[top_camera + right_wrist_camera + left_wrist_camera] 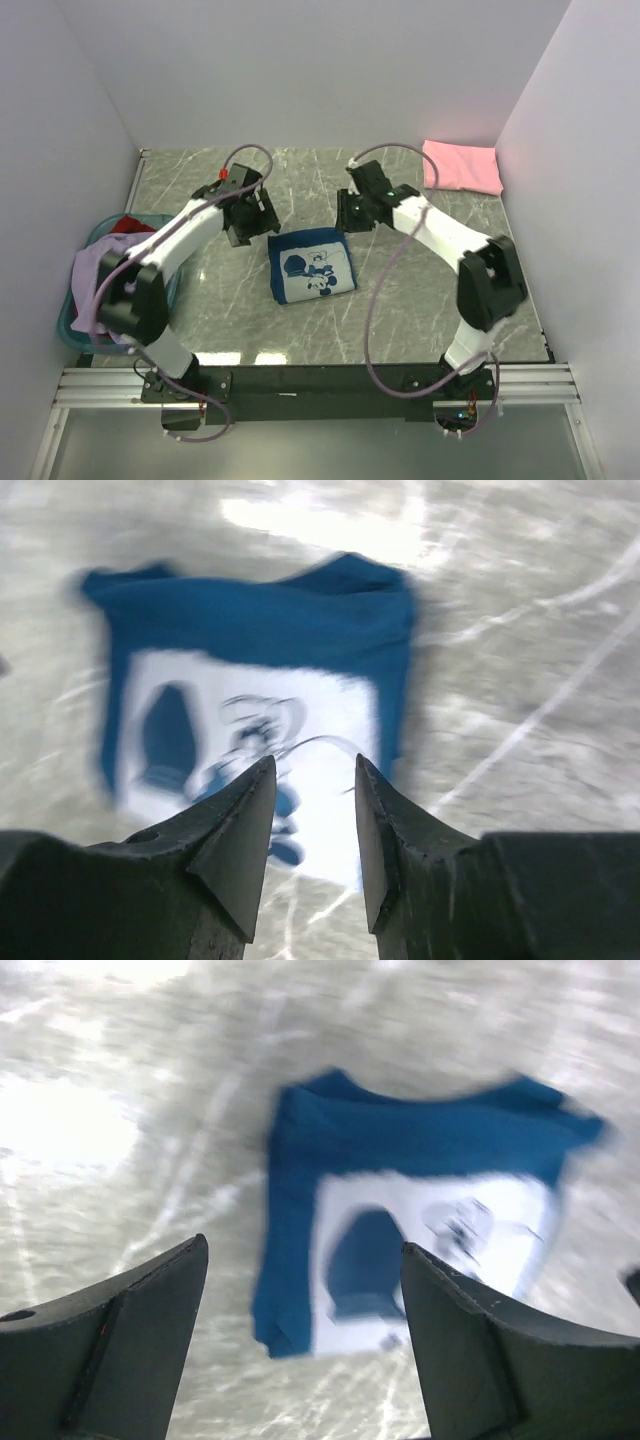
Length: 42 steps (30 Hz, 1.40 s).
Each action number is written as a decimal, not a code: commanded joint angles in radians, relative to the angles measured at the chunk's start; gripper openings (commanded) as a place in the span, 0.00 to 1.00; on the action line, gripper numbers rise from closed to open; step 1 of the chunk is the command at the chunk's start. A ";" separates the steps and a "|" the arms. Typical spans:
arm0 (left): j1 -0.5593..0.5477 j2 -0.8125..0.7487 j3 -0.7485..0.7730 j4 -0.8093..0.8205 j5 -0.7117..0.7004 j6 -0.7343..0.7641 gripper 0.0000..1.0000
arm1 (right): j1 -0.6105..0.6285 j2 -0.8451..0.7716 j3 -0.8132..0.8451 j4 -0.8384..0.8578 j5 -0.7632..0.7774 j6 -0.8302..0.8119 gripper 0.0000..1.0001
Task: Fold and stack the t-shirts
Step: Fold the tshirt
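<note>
I see the folded navy shirt [312, 271] flat on the table [430, 290] between both grippers, touched by neither. My left gripper [302, 1247] is spread wide; my right gripper [315, 765] is narrowly parted, empty. The pink shirt [462, 166] sits far right.

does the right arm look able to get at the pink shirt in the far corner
Probably yes: the folded pink cloth t-shirt lies alone, with nothing between it and the open, empty right gripper.

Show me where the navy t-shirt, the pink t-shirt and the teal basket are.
navy t-shirt [312, 270]: top external view, on its pale print.
pink t-shirt [462, 166]: top external view, middle of the folded cloth.
teal basket [68, 328]: top external view, on its left wall.
</note>
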 commanded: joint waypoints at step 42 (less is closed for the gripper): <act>0.088 -0.055 -0.331 0.787 0.371 -0.059 0.78 | -0.212 0.100 -0.320 1.001 -0.788 0.475 0.44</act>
